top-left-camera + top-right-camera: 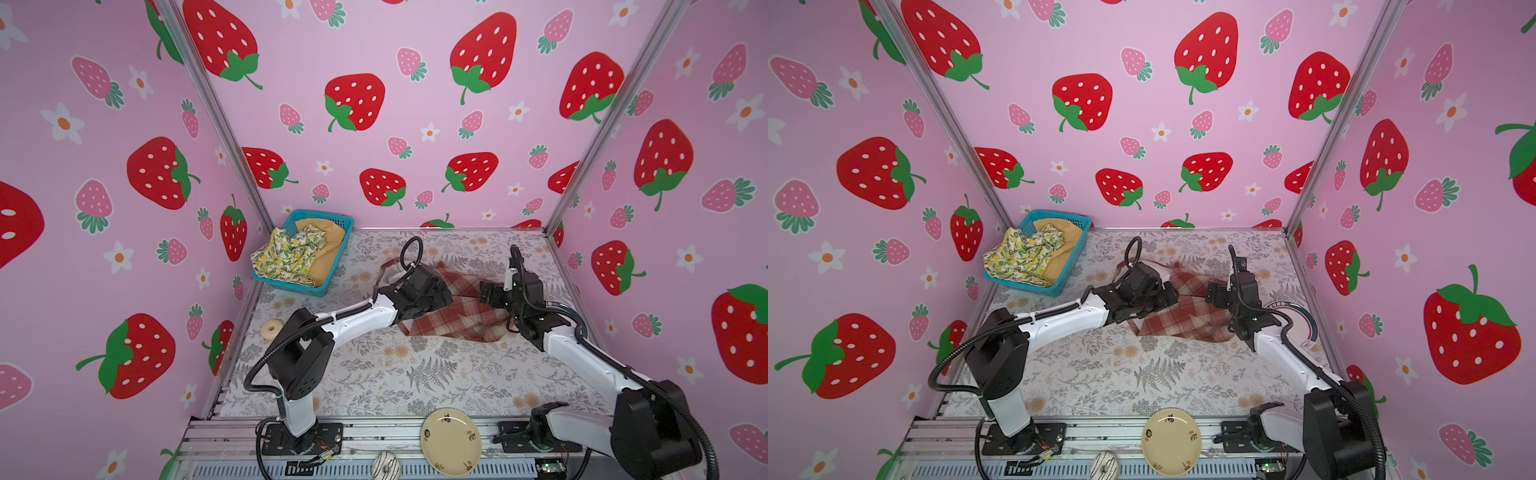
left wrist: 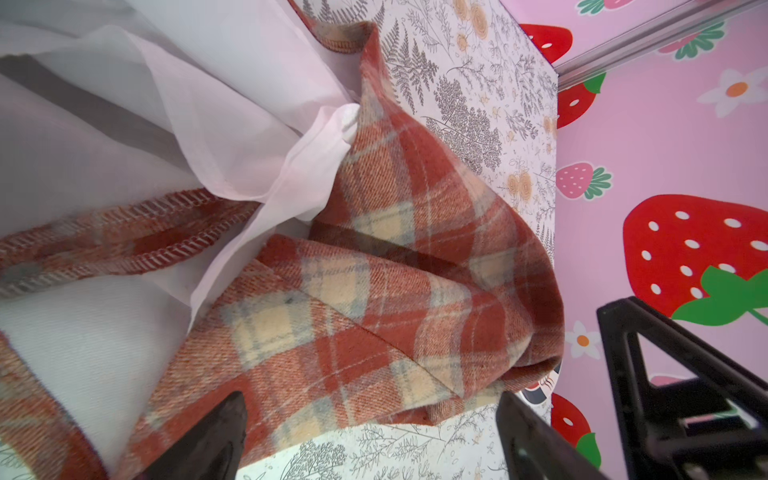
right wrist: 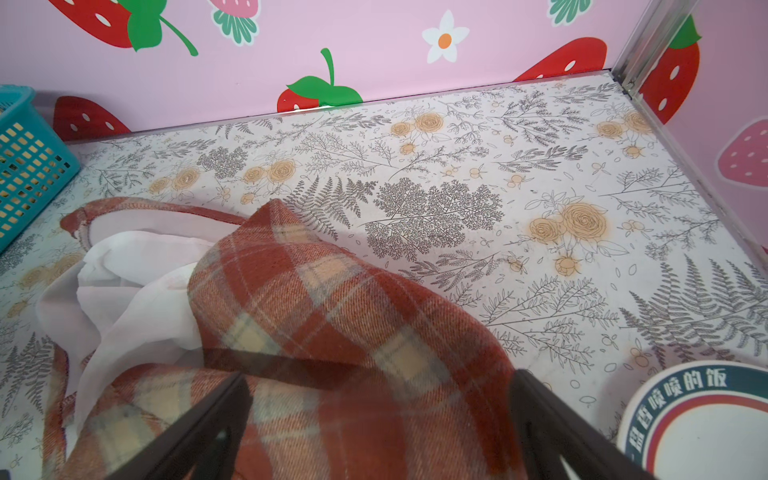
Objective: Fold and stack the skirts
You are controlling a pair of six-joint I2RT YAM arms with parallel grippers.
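Note:
The red-and-cream plaid skirt [image 1: 453, 316] [image 1: 1187, 320] lies crumpled on the floral table, its white lining [image 2: 208, 104] turned out at the far-left end. My left gripper [image 1: 445, 297] [image 2: 372, 415] hovers over its left part, open, with the skirt's edge [image 2: 374, 291] and bare table between the jaws. My right gripper [image 1: 488, 293] [image 3: 382, 386] is open over the right part of the plaid skirt [image 3: 332, 332]. The lemon-print skirt [image 1: 286, 253] [image 1: 1021, 253] and the mustard-yellow skirt [image 1: 328, 253] [image 1: 1063, 257] lie bunched in the basket.
The blue mesh basket [image 1: 286, 286] [image 1: 1021, 286] [image 3: 29, 174] stands at the back left corner. A round plate with a blue-red rim [image 1: 1304, 328] [image 3: 706, 428] lies beside the right arm. A cream plate [image 1: 451, 440] and a striped doughnut [image 1: 386, 465] rest on the front rail, a beige ring [image 1: 272, 328] at the left.

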